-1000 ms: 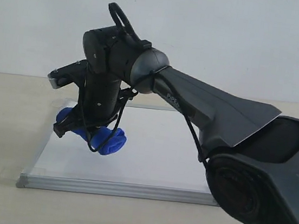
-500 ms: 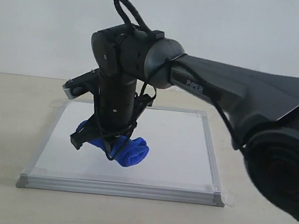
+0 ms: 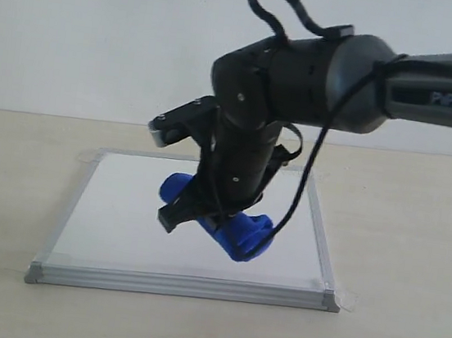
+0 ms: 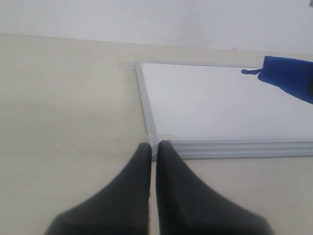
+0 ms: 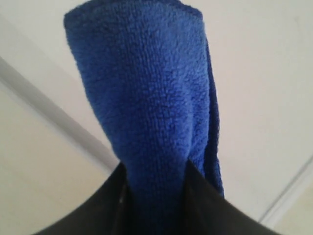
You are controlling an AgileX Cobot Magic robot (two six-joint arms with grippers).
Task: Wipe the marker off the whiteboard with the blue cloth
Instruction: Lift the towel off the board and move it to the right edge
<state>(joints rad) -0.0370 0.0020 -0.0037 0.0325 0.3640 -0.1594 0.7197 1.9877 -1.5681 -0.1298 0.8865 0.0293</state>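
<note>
The whiteboard (image 3: 121, 214) lies flat on the table, silver-framed, and its visible surface is plain white. No red marker line shows in any view. My right gripper (image 3: 208, 216) is shut on the blue cloth (image 3: 239, 232), a thick roll held just over the board's right half. In the right wrist view the blue cloth (image 5: 142, 93) fills the space between the dark fingers (image 5: 203, 196). My left gripper (image 4: 153, 145) is shut with nothing in it, near the whiteboard (image 4: 210, 100) corner. The blue cloth (image 4: 288, 81) shows at that view's edge.
The board rests on a pale wooden table (image 3: 17, 193) with a white wall behind. Clear tape tabs (image 3: 346, 300) hold the board's corners. The right arm (image 3: 369, 79) reaches in from the right, above the board.
My right gripper has carried the blue cloth across the board from its left side towards the right, and the arm has risen higher in view.
</note>
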